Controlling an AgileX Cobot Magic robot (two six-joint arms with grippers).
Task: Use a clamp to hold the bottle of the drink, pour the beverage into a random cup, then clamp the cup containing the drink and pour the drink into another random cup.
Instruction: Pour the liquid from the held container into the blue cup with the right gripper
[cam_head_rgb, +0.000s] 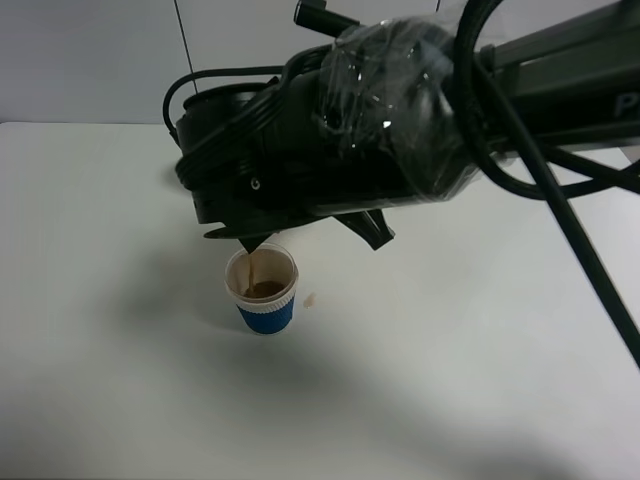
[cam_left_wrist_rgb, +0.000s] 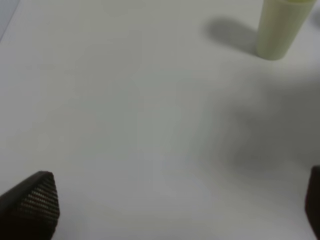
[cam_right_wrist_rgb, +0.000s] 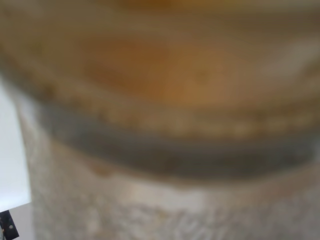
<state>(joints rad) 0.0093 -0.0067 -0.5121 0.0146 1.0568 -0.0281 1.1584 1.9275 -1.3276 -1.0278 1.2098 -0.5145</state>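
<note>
The right arm (cam_head_rgb: 420, 120), swathed in clear plastic wrap (cam_head_rgb: 395, 75) and trailing cables (cam_head_rgb: 520, 150), is reaching in low across the table (cam_head_rgb: 470, 360). It is hanging its right claw (cam_head_rgb: 310, 222) directly over the blue-banded white cup (cam_head_rgb: 265, 295). That claw is pinching another cup (cam_right_wrist_rgb: 160, 125), which is lying hidden beneath the arm from above and filling the wrist view as a brown blur. A thin stream of beverage (cam_head_rgb: 256, 263) is falling from below the claw into the cup. The left claw (cam_left_wrist_rgb: 172, 205) is hovering spread wide, gripping nothing. Its fingertips (cam_left_wrist_rgb: 37, 200) are being cut off at the frame edges. The yellow-green tumbler (cam_left_wrist_rgb: 280, 27) is standing well ahead of it, top cropped.
</note>
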